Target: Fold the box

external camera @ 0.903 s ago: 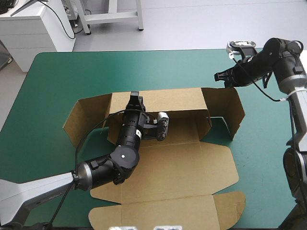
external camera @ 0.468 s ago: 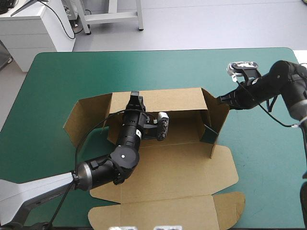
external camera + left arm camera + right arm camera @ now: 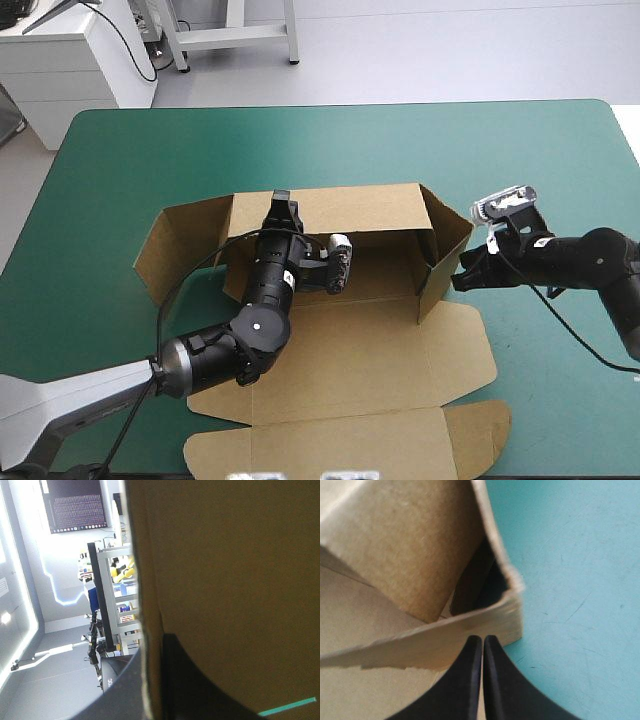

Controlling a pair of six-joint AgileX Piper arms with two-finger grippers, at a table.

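We see the box (image 3: 350,350) as plain brown board all over, unprinted, with its cut edges a paler, rougher tan. Our counter (image 3: 130,160) wears a flat teal-green cover, patternless apart from a few faint scuff lines near the right jaws. Both the left jaws and the right jaws are solid black.

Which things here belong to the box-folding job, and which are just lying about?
Job: box; left gripper, shut on its back wall; right gripper, shut, at its side wall.
Just there: teal-green cover, merely underneath.
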